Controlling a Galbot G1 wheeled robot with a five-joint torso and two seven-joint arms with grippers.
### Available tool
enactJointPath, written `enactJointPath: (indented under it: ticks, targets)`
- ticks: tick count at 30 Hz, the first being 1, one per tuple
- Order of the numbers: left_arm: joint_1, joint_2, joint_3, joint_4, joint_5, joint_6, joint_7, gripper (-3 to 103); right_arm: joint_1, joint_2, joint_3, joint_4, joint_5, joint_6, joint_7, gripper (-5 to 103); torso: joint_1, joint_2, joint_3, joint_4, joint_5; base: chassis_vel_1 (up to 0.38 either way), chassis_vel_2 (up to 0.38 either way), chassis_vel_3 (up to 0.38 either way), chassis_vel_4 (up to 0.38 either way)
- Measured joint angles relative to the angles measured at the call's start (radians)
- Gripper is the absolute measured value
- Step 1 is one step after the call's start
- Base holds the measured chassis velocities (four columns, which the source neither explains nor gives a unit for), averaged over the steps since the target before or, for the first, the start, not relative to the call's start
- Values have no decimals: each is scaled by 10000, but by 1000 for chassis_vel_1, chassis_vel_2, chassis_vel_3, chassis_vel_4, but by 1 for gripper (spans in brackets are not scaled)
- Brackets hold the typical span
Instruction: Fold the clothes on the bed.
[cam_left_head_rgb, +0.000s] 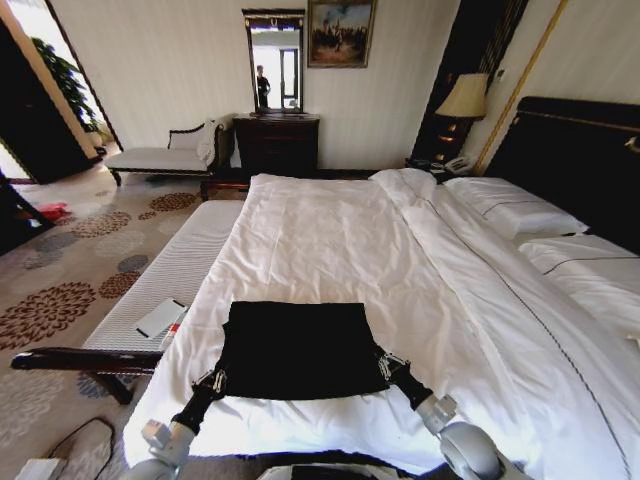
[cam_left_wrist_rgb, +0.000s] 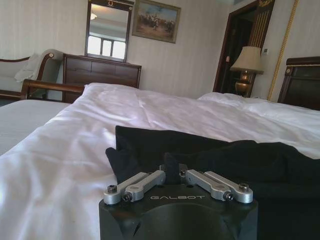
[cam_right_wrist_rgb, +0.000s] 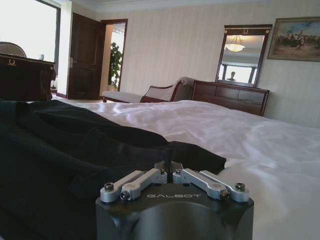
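Note:
The clothes (cam_left_head_rgb: 295, 345), a black garment, lie as a flat rectangle near the foot edge of the bed (cam_left_head_rgb: 330, 230), which has a white duvet. My left gripper (cam_left_head_rgb: 214, 381) is at the garment's near left corner and my right gripper (cam_left_head_rgb: 383, 366) at its near right corner. In the left wrist view the left gripper (cam_left_wrist_rgb: 172, 172) is shut on a pinch of the black fabric (cam_left_wrist_rgb: 225, 155). In the right wrist view the right gripper (cam_right_wrist_rgb: 170, 170) is likewise shut on a fold of the black fabric (cam_right_wrist_rgb: 75, 145). The lettering GALBOT is visible on both grippers.
A pale upholstered bench (cam_left_head_rgb: 175, 270) with a white flat item (cam_left_head_rgb: 160, 318) stands along the bed's left side. Pillows (cam_left_head_rgb: 510, 205) and a dark headboard (cam_left_head_rgb: 580, 155) are at the right. A dresser (cam_left_head_rgb: 277, 143), chaise (cam_left_head_rgb: 160, 155) and lamp (cam_left_head_rgb: 463, 97) line the far wall.

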Motion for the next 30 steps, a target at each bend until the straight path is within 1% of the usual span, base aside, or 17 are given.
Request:
enactJointPath:
  ticks: [11, 20, 27, 30]
  targets:
    - [-122, -80, -111, 508, -55, -132, 43, 0, -365, 141, 69, -149, -257, 274, -14, 0, 0, -1, 0, -1, -1, 0, 0, 0, 0]
    - [-337, -17, -264, 784, -355, -135, 32, 0, -455, 143, 81, -118, -245, 319, -27, 0, 1, -1, 1, 0, 0, 0, 0, 0, 0]
    - [-252, -129, -94, 810, -185, -132, -94, 0, -591, 146, 81, -272, -454, 438, -36, 0, 1, -1, 1, 0, 0, 0, 0, 0, 0]
    - [-163, -175, -24, 785, 2, -99, -185, 16, -553, 108, 56, -285, -446, 438, -23, 16, 1, -1, 0, 1, -1, 0, 0, 0, 0]
